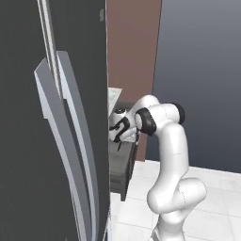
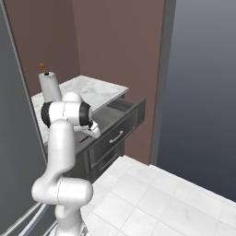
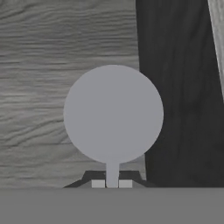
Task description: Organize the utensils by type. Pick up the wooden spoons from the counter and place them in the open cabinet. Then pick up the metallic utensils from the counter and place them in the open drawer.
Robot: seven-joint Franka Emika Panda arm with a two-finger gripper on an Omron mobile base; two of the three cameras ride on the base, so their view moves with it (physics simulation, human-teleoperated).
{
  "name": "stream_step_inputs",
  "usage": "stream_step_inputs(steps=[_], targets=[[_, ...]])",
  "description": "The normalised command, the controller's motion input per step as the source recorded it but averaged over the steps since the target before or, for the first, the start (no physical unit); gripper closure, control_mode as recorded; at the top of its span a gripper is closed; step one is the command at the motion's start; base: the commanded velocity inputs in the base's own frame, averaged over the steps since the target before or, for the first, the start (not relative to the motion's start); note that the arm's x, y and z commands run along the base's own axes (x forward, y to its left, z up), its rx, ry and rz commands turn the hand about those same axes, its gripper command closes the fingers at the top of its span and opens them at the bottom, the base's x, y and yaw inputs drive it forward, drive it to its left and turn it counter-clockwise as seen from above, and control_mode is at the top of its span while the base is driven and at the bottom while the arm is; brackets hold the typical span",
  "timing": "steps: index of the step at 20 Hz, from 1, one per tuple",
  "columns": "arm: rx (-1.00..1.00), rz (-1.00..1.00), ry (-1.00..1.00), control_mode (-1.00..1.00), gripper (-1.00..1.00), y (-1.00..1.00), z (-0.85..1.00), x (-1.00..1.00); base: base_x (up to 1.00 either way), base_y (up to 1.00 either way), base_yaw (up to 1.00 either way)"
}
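Looming tall at the near left of the left base view, the dark door [image 1: 28, 141] with its long grey handles [image 1: 70, 155] is the biggest thing in sight, hiding much of what lies behind it. Beside that door stands the white marble counter [image 2: 92, 90], a paper-towel roll [image 2: 49, 86] at its back corner, and below the worktop the open drawer [image 2: 120, 115] juts out, its grey floor bare where visible.

Smaller still, the gripper [image 3: 112, 181] hangs over the drawer, fingers pressed together on the thin stem of a metallic utensil [image 3: 113, 114] whose round silver head hangs toward the wood-grain front and floor beneath.

The arm folds sharply: upper link upright, elbow high, forearm reaching in toward the door and the wrist tipped down above the drawer's front end.

Judging from this, the pinch on so slim a stem looks precarious; the utensil could swivel or slip, and a release too near the drawer's wall might send it onto the rim or the tiled floor [image 2: 156, 198]. The tight gap beside the door also risks a knock from the elbow.
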Motion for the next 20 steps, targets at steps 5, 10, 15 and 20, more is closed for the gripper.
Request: stream_step_inputs(steps=[5, 10, 15, 20], targets=[[-0.07, 0.00, 0.00, -1.00, 1.00, -0.14, -0.11, 0.00, 0.00, 0.00, 0.00], [-0.09, 0.00, 0.00, -1.00, 1.00, -0.38, -0.03, 0.00, 0.00, 0.00, 0.00], [-0.06, 0.00, 0.00, -1.00, 1.00, -0.45, -0.01, -0.04, 0.00, 0.00, 0.00], [-0.04, 0.00, 0.00, -1.00, 1.00, -0.52, 0.00, -0.13, 0.00, 0.00, 0.00]])
